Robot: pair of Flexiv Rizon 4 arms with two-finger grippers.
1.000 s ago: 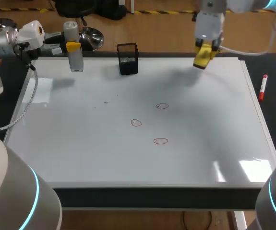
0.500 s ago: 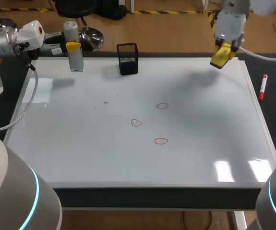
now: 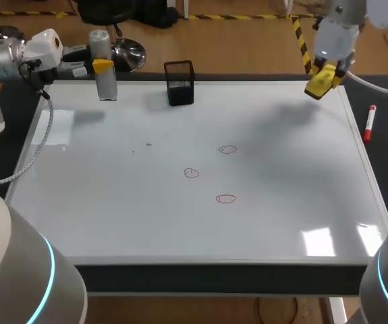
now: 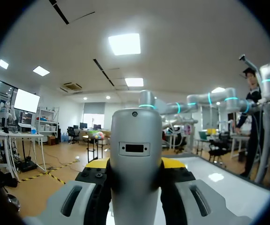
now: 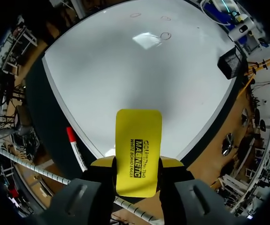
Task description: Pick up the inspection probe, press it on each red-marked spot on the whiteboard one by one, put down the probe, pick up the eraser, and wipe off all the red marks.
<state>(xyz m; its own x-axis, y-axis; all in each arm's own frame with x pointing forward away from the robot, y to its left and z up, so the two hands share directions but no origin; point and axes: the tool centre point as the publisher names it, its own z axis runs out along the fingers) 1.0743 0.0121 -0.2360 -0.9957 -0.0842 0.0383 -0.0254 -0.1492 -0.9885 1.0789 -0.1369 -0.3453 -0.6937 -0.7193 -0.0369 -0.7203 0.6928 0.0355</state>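
In the head view the right claw [image 3: 330, 69], closed on the eraser [image 3: 317, 86], hangs over the whiteboard [image 3: 113, 202] at 1 o'clock, well apart from the central red marks [image 3: 225, 198], so a hasty sweep could miss one. The left wrist view shows the left claw [image 4: 135, 165] clamped on the probe [image 4: 135, 136], which could foul the wiping. The right wrist view shows the eraser pinched by one end; pressing may twist it.

Yellow eraser [image 5: 138, 150], grey probe [image 4: 135, 159], red marks [image 3: 226, 198], white whiteboard [image 3: 113, 202]
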